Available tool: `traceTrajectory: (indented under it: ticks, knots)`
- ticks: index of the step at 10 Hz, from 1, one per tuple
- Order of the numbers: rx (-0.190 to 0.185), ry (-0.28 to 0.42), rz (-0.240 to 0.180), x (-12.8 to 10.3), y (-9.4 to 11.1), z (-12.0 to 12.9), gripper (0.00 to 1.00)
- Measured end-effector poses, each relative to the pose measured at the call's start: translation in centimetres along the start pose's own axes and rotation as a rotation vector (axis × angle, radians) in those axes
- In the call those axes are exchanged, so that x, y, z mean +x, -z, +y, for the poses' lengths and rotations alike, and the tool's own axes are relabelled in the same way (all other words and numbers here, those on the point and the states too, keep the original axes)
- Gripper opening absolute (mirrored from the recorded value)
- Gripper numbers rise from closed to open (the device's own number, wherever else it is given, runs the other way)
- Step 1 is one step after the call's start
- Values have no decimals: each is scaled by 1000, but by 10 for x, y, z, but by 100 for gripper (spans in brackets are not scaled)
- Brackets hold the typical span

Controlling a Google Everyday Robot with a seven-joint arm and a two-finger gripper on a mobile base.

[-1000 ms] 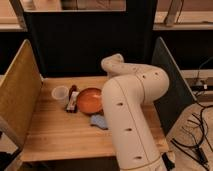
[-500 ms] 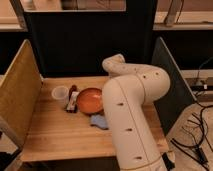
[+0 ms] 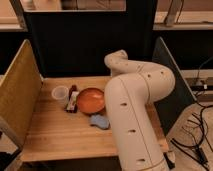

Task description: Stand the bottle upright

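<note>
**Where the arm bends over the table, gripper and bottle are out of your sight**

Because the robot's 1 white arm [image 3: 135,100] fills everything right of the orange dish [image 3: 91,100], you cannot see the gripper. It sits somewhere behind the arm's far bend, above and to the right of the dish. Its fingers are clenched, and you cannot tell whether they have anything between them.

You cannot make out the bottle with any certainty either. No slim cream-white shape shows on the bare wood around the dish, and the arm covers the tabletop to the right of the dish.

What you can see lies on the dish's other sides:
- The dark red and white packet [image 3: 73,100] lies just left of the dish, close against its rim. Its details are blurred.
- The clear cup [image 3: 60,93] stands upright left of the dish, beyond the packet.
- A small blue object [image 3: 100,121] lies in front of the dish, just beside the arm. Its shape is hard to read.

The wooden table [image 3: 60,140] runs on in front of the dish and to its left, up to a yellowish side panel [image 3: 17,95]. A dark panel [image 3: 170,75] stands far right of the dish, partly hidden by the arm.
</note>
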State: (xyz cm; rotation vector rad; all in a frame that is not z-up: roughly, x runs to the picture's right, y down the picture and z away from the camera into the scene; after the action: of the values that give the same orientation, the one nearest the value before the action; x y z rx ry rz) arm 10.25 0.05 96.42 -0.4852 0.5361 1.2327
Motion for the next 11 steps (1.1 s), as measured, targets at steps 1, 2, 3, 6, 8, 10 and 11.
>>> traceTrajectory:
  ticks: [1, 2, 3, 6, 8, 10, 11]
  knots:
    - [1, -4, -11, -2, 4, -2, 0]
    - [5, -11, -34, -6, 13, -7, 0]
    - [9, -20, -61, -10, 23, -12, 0]
    - [16, -47, -125, -17, 46, -26, 0]
    - [18, -62, -154, -17, 57, -33, 0]
    - [18, -78, -184, -16, 67, -39, 0]
    - [18, -83, -194, -16, 71, -41, 0]
